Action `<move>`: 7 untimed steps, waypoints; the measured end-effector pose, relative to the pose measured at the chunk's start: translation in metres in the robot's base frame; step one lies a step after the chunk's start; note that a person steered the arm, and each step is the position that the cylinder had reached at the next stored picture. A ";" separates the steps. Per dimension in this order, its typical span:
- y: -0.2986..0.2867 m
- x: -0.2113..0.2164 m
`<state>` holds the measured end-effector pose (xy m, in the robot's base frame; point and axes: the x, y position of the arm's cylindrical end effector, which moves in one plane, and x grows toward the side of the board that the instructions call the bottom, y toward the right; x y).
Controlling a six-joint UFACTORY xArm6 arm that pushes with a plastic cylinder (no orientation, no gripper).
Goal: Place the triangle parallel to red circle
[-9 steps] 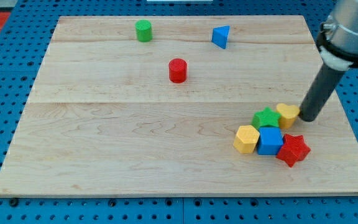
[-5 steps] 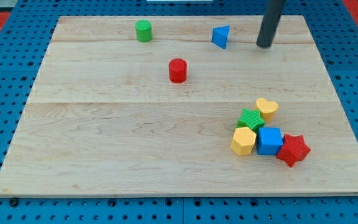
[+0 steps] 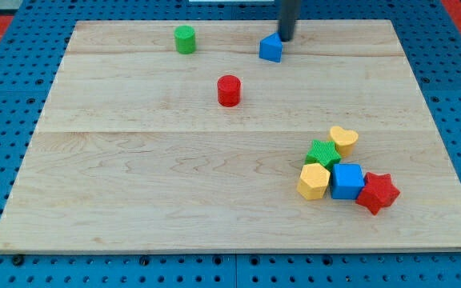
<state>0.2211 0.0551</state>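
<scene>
The blue triangle lies near the view's top, right of centre. My tip touches its upper right side. The red circle stands below and to the left of the triangle. The rod runs up out of the view's top edge.
A green cylinder stands at the top left. At the lower right is a cluster: yellow heart, green star, yellow hexagon, blue cube, red star. The wooden board lies on a blue pegboard.
My tip left the lower-right cluster, moving up and to the left to the triangle's upper right. The triangle has slid slightly to the left. The yellow heart and green star shifted left earlier.
</scene>
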 end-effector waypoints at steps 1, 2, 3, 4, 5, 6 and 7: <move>-0.022 0.055; -0.001 0.097; 0.000 0.058; 0.079 0.070; 0.110 0.169; 0.096 0.139; 0.092 0.087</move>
